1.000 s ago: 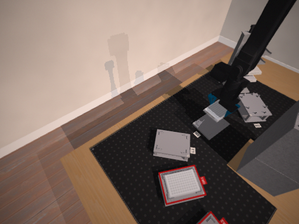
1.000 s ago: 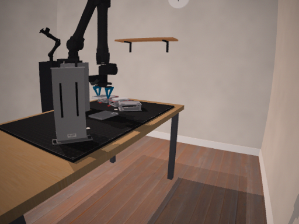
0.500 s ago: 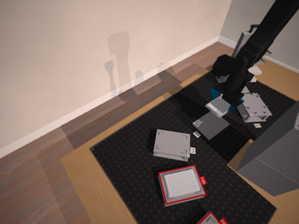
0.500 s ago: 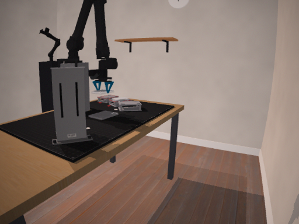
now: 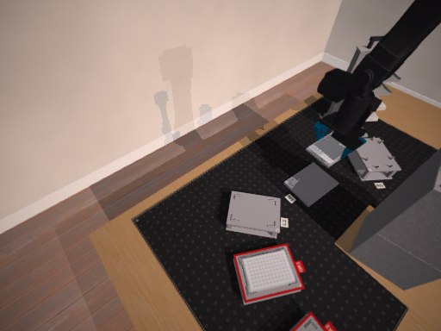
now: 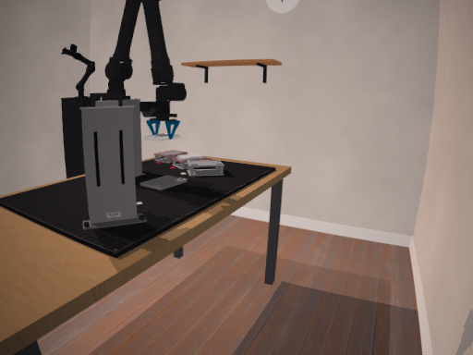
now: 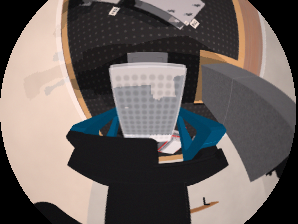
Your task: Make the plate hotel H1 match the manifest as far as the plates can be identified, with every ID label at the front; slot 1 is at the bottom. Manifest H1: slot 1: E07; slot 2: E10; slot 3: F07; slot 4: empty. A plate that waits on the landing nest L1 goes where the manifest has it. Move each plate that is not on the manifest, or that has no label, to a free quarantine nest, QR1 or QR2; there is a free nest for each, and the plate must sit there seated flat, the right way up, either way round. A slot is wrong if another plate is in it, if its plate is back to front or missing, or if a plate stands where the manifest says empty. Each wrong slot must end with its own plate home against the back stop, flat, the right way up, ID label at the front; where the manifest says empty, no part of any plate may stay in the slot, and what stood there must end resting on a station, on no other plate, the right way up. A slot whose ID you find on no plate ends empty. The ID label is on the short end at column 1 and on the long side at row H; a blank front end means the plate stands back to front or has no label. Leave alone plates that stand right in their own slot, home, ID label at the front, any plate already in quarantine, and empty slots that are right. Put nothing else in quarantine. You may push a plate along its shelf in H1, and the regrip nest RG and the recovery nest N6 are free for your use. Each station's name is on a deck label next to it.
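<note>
Top view: the black arm reaches in from the upper right, and its gripper (image 5: 340, 144) with blue fingers clamps a pale well plate (image 5: 326, 149) by its sides, held in the air above the black mat (image 5: 181, 241). Below and left of the plate lies a flat grey nest (image 5: 311, 184). A raised grey nest with corner pegs (image 5: 374, 159) sits to the right, another grey nest (image 5: 254, 213) stands nearer the middle, and a red-rimmed quarantine nest (image 5: 269, 273) holds a white well plate (image 5: 268, 270). A second red-rimmed nest (image 5: 311, 324) shows at the bottom edge.

Exterior view: the grey plate hotel (image 6: 109, 162) stands on the desk (image 6: 42, 273). Beyond it the gripper (image 6: 163, 128) hangs well above the nests, the plate (image 6: 162, 136) level between its spread fingers.

Wrist view: the plate (image 7: 147, 99) fills the centre, gripped at its near end by the blue fingers standing wide on either side.
</note>
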{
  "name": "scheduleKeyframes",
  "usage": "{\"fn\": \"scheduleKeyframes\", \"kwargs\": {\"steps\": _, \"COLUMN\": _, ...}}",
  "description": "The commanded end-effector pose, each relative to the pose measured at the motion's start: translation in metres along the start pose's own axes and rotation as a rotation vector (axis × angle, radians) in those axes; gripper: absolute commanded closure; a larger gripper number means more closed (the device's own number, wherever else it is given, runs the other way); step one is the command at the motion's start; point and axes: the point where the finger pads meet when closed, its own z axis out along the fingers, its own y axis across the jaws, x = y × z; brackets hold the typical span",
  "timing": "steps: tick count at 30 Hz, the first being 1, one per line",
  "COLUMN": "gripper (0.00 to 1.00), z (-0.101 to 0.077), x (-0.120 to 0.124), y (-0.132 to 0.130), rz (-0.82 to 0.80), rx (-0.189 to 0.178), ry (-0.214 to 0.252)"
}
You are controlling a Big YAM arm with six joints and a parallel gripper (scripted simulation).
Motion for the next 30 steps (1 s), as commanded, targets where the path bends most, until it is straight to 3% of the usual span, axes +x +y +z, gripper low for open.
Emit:
{"fn": "scheduleKeyframes", "kwargs": {"steps": 1, "gripper": 0.14, "z": -0.014, "x": 0.004, "y": 0.002, "rz": -0.004, "rx": -0.013, "ry": -0.005}}
{"fn": "scheduleKeyframes", "kwargs": {"steps": 19, "gripper": 0.14, "z": -0.058, "x": 0.004, "y": 0.010, "rz": -0.003, "rx": -0.028, "ry": -0.004}}
{"fn": "scheduleKeyframes", "kwargs": {"steps": 22, "gripper": 0.14, "z": -0.058, "x": -0.006, "y": 0.013, "rz": -0.019, "rx": -0.031, "ry": -0.005}}
{"fn": "scheduleKeyframes", "kwargs": {"steps": 23, "gripper": 0.14, "z": -0.050, "x": -0.009, "y": 0.010, "rz": -0.036, "rx": -0.010, "ry": -0.006}}
{"fn": "scheduleKeyframes", "kwargs": {"steps": 30, "gripper": 0.14, "z": -0.055, "x": -0.034, "y": 0.021, "rz": -0.152, "rx": -0.030, "ry": -0.009}}
